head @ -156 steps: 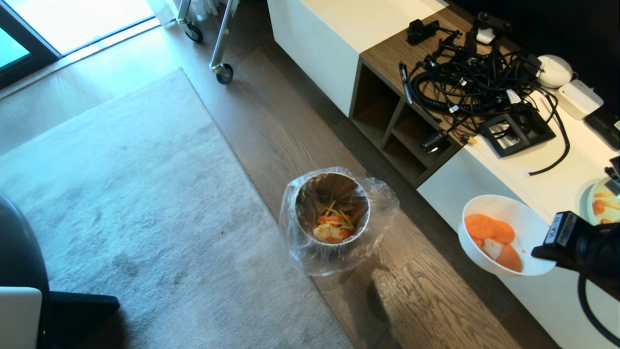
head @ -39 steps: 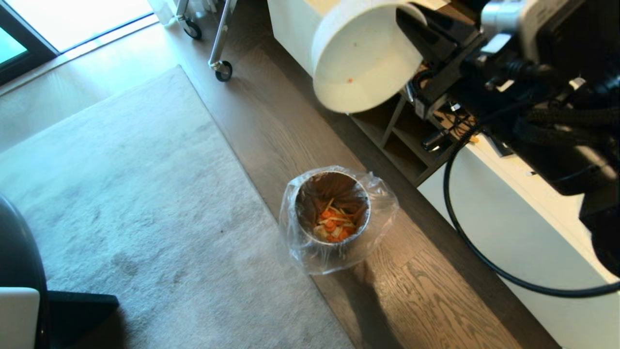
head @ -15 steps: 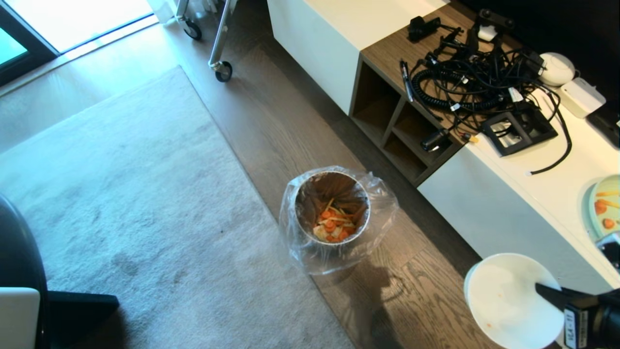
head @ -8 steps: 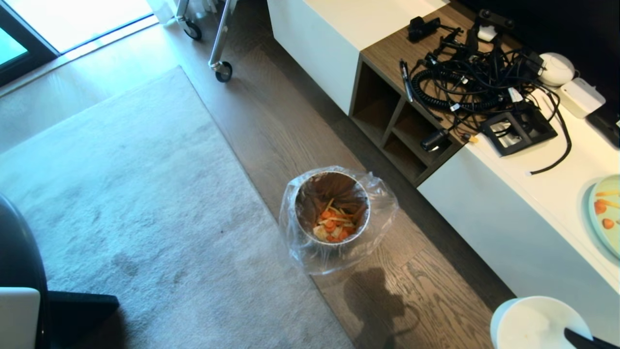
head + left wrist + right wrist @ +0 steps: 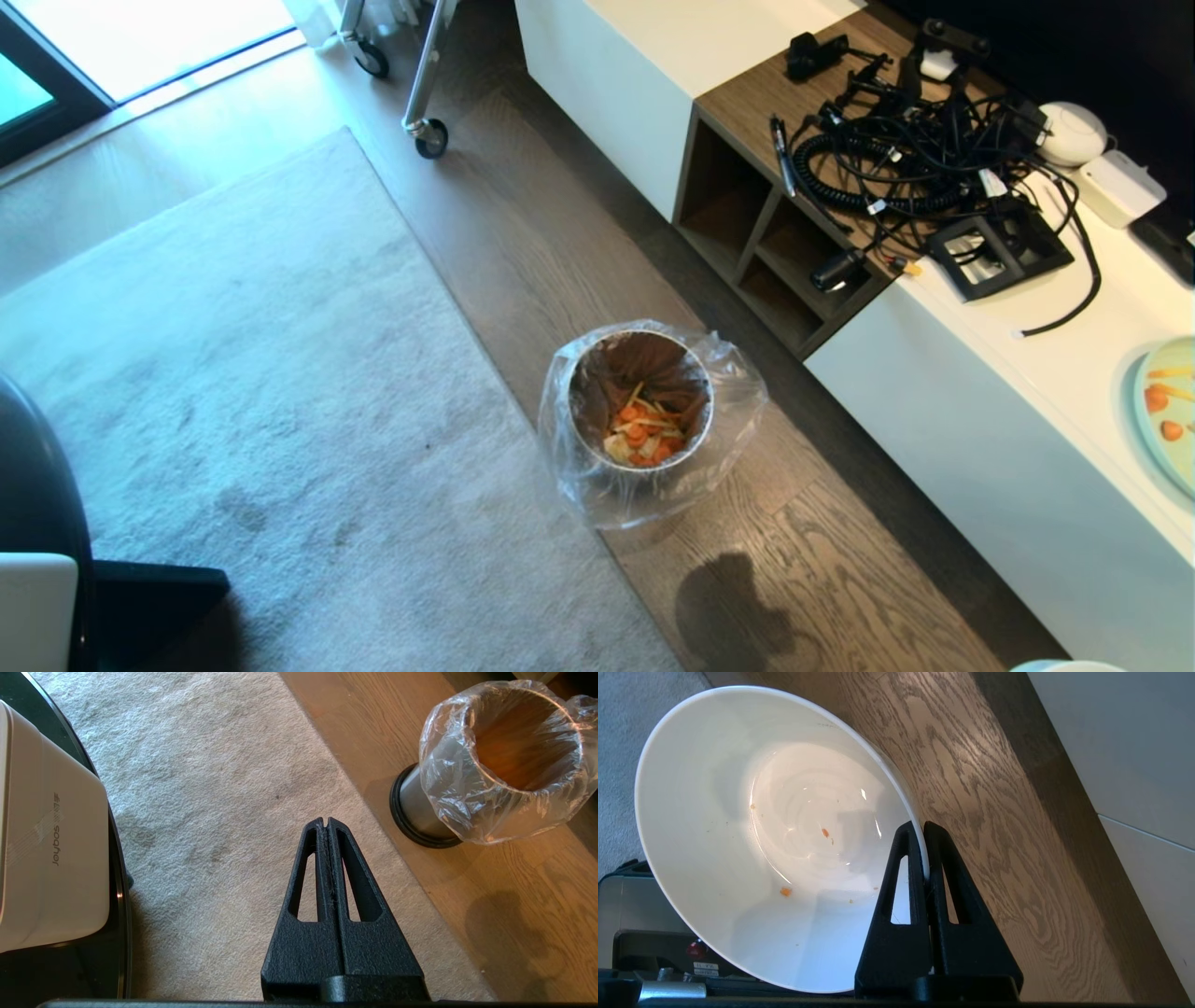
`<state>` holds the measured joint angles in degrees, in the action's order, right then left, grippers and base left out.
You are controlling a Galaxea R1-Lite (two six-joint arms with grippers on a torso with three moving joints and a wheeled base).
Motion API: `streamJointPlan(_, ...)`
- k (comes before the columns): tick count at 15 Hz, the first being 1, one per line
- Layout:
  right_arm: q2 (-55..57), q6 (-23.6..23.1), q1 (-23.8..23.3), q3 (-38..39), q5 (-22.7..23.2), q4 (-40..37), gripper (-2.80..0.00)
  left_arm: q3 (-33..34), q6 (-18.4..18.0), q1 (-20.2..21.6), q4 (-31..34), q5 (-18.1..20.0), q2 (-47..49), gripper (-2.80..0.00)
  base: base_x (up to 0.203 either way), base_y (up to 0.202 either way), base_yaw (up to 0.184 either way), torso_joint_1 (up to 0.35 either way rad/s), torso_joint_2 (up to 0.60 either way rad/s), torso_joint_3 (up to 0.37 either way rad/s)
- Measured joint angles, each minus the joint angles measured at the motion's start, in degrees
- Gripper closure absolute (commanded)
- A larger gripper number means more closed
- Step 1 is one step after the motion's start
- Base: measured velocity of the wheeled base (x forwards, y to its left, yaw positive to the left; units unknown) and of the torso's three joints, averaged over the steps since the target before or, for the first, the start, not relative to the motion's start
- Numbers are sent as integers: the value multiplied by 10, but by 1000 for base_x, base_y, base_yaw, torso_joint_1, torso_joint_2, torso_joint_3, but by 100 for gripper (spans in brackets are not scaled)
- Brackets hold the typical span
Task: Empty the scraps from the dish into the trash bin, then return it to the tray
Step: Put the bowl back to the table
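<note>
Right wrist view: right end effector [image 5: 923, 828] clamped on emptied dish [image 5: 738, 858] rim

bright daylight from the window [image 5: 140, 37], soft shadow on the wood floor [image 5: 738, 607], glare on the bin liner [image 5: 448, 765], sharp focus

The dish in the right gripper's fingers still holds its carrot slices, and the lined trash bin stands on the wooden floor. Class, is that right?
Not quite. The right wrist view shows the dish, pinched at its rim by the right gripper, emptied: only a few orange crumbs remain. The carrot slices lie in the trash bin, which does stand on the wooden floor.
</note>
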<state>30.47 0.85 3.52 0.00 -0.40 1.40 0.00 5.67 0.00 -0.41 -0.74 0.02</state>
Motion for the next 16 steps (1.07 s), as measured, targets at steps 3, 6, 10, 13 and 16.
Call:
streamJointPlan(3,-50,-1,-8,0,1,-2,0,0,0,0,0,0,0,0,0,0,0,0,0,0)
streamJointPlan(6,-98,-1,-24,0,1,-3,0,0,0,0,0,0,0,0,0,0,0,0,0,0)
streamJointPlan(10,-147,-1,-56,0,1,-3,0,0,0,0,0,0,0,0,0,0,0,0,0,0)
streamJointPlan(13,-171,-1,-54,0,1,-3,0,0,0,0,0,0,0,0,0,0,0,0,0,0)
streamJointPlan(16,-216,-1,-43,0,1,-3,0,0,0,0,0,0,0,0,0,0,0,0,0,0)
